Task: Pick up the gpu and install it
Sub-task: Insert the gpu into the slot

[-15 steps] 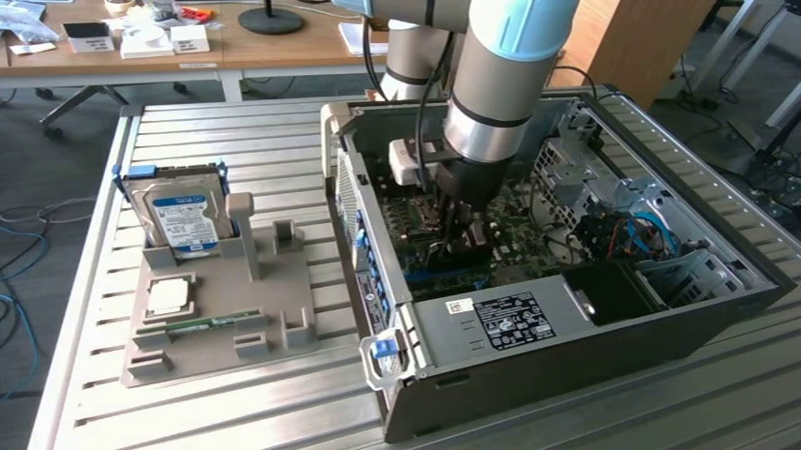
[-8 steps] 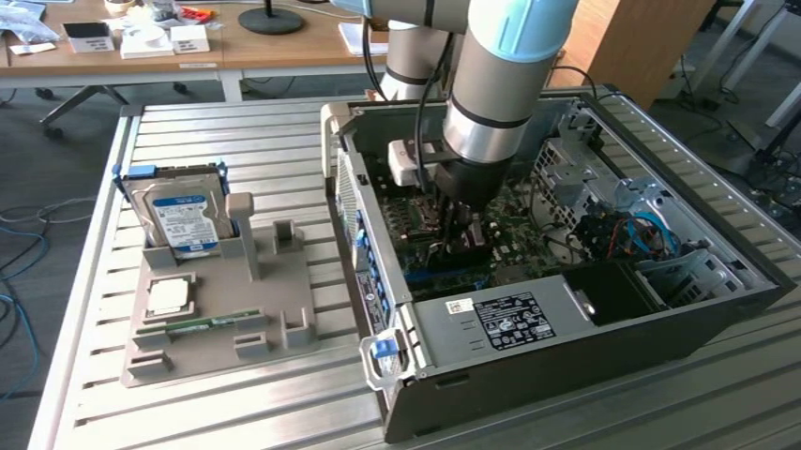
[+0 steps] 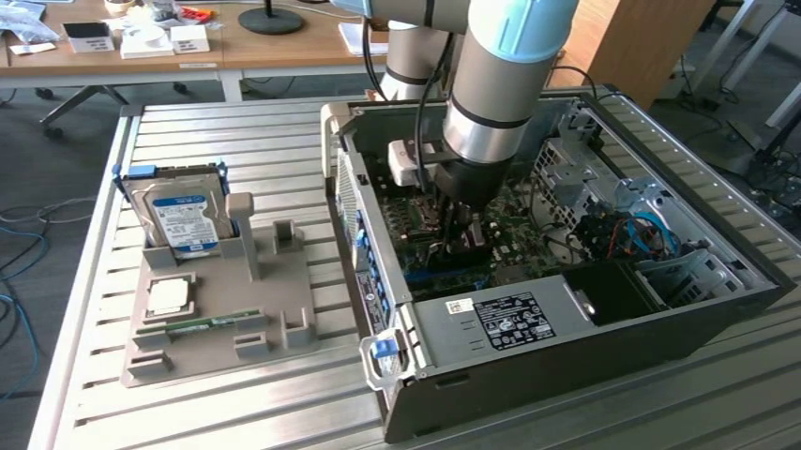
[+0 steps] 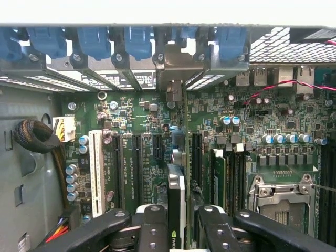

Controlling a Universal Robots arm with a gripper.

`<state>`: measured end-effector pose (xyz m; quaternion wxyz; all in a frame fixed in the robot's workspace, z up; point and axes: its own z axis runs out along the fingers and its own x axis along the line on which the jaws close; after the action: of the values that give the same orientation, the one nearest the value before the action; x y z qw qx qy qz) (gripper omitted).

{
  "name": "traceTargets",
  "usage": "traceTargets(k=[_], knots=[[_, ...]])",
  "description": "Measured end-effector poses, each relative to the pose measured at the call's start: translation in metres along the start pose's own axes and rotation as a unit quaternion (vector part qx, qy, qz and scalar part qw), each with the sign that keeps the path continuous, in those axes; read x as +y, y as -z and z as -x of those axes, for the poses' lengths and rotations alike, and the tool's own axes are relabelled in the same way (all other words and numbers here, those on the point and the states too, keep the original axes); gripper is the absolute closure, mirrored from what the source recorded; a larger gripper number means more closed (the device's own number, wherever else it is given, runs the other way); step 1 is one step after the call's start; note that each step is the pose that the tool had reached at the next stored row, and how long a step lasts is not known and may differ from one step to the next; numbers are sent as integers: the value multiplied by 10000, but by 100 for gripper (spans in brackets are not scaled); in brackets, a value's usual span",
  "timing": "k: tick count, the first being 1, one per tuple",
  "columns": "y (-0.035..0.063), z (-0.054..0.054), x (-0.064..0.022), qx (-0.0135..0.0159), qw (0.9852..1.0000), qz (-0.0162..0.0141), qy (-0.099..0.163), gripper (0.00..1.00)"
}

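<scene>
Inside the case, my hand is clamped on the gpu, edge-on above the motherboard slots; pickup done, seating looks unfinished.

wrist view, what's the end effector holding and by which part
The end effector grips the gpu by its upper edge, the card standing edge-on over the motherboard slots.

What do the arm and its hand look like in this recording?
The arm is a silver-grey tube with a light blue joint cap and black rings, ending in a black wrist section. A white box is mounted beside it, and a black cable runs down it. The hand has black metal linkage fingers with round rivets and white pads.
</scene>
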<state>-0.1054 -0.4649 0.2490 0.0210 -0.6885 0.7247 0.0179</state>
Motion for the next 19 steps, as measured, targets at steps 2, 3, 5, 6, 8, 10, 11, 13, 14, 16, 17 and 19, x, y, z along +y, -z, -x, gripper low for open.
traceTargets(k=[2,3,5,6,8,10,11,13,14,16,17,19], knots=[[0,0,0,0,10000,0,0,73],[-6,2,2,-10,10000,1,-2,73],[-5,1,1,-5,10000,-3,-2,72],[-2,1,1,-2,10000,-1,-1,66],[-1,0,0,-1,10000,0,0,66],[0,0,0,-1,10000,0,0,66],[-1,0,0,-1,10000,0,0,66],[0,0,0,0,10000,0,0,66],[0,0,0,-1,10000,0,0,66],[0,0,0,0,10000,0,-1,66],[-1,0,0,-1,10000,0,0,66],[-1,0,0,-2,10000,0,0,66]])
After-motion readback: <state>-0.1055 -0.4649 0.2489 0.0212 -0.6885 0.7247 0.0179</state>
